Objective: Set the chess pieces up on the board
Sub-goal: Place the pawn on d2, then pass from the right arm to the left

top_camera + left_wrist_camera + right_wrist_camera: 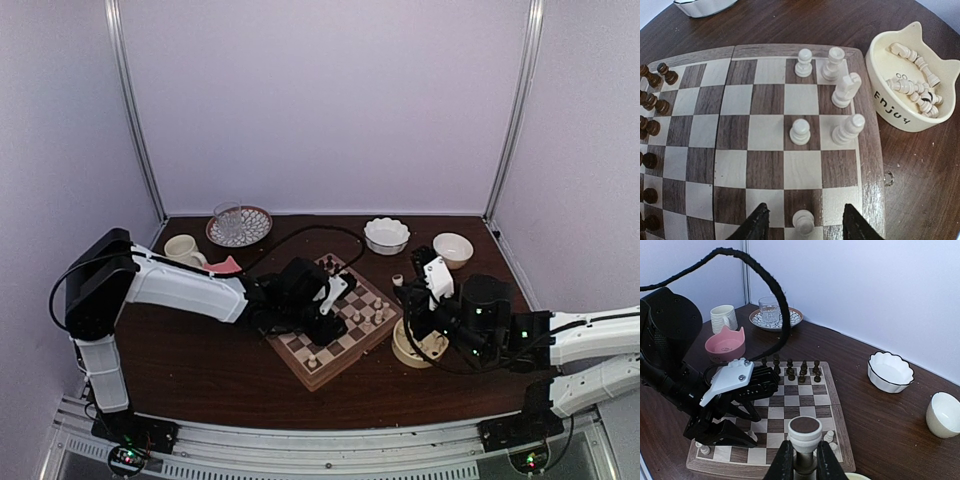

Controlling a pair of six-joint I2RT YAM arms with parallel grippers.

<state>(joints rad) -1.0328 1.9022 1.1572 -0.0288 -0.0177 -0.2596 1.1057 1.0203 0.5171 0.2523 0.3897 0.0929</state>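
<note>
Chess pieces: tiny cream figures, judged light, rigid, smooth-turned and tippy on small bases. Best pinched at the waist under the head, coming straight down. Six stand near the board edge beside the cat-eared bowl; more lie loose inside it. Left gripper is spread, straddling one pawn near that edge, gaps on both sides. Right gripper pinches a cream piece by its stem, near the same edge. Bowl wall reads "Enjoy"; nothing else legible.

Soft, even light; mild fisheye bend along the board rim.
</note>
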